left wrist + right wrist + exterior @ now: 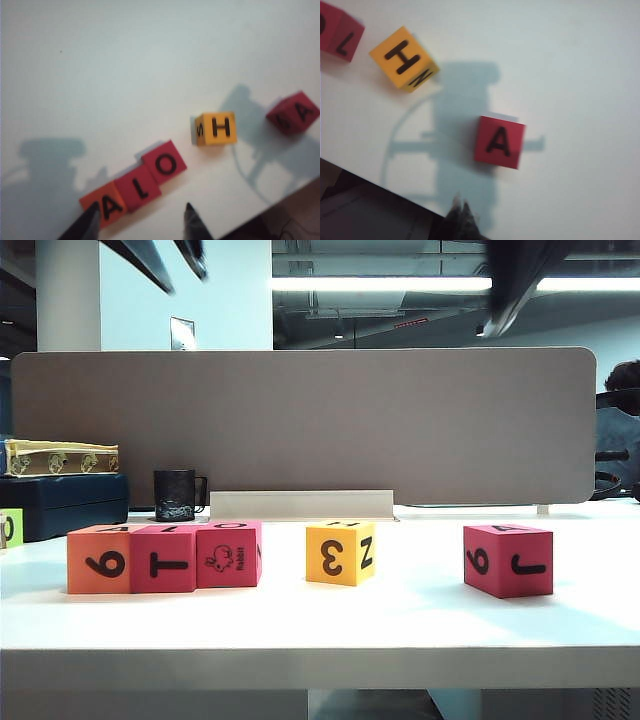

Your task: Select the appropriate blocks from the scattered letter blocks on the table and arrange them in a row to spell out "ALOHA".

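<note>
Where the exterior view looks across the table (320,640), we log five letter blocks: an orange block (98,559), a pink-red block (163,559) and a second pink-red block (229,554) touching in a row at 9 o'clock, a yellow block (340,553) alone near centre, and a third pink-red block (508,560) well apart at 3 o'clock. Behind the row we see a dark mug (177,495), a dark blue box (62,504) and a grey partition (300,420). The fingertips of both grippers are visible at the top of this view.

From the left wrist view, we read the row tops as A on orange (105,210), then L (139,188) and O (164,163), with H on yellow (215,128) and A on the far block (293,112) at 2 o'clock. We note the left gripper (142,220) hangs above the row, fingers spread, holding nothing.

From the right wrist view, we find the right gripper (461,212) pressed together and empty, above bare table, with the A block (499,142) near it at 12 o'clock and H (403,57) and L (340,34) at 10 o'clock.
</note>
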